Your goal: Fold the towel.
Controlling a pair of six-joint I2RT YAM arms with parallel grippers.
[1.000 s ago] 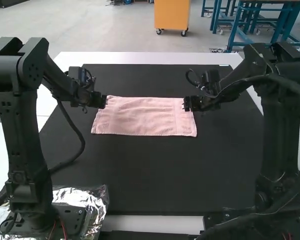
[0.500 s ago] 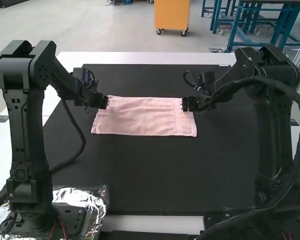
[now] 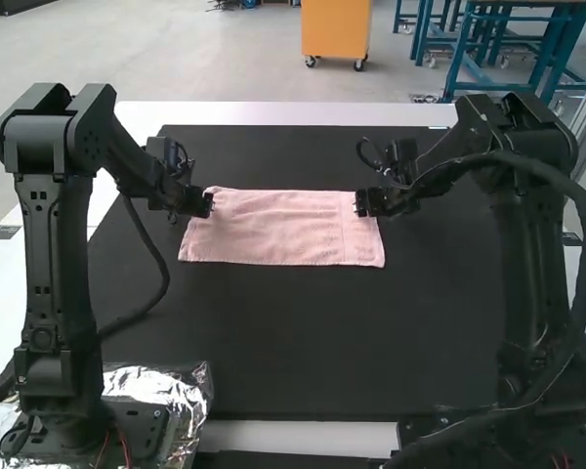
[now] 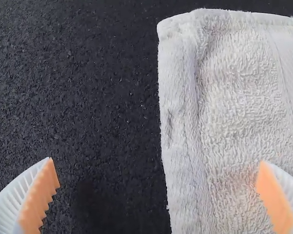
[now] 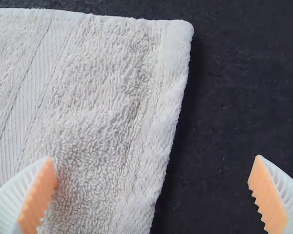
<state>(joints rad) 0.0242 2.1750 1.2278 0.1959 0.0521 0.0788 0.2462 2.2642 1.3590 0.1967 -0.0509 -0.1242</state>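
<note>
Presumably pre-grasp, the left gripper (image 4: 156, 161) and right gripper (image 5: 154, 157), wide open and empty, straddle opposite edges of the towel (image 3: 283, 227), requiring slight lowering, then closure.

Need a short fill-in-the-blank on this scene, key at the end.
The towel lies on a ____ mat.
The left gripper has its fingers ____.
The right gripper has ribbed fingers with ____ pads.
In the high view, the right gripper is at the towel's ____ end.

Missing words: black; open; orange; right.
</note>
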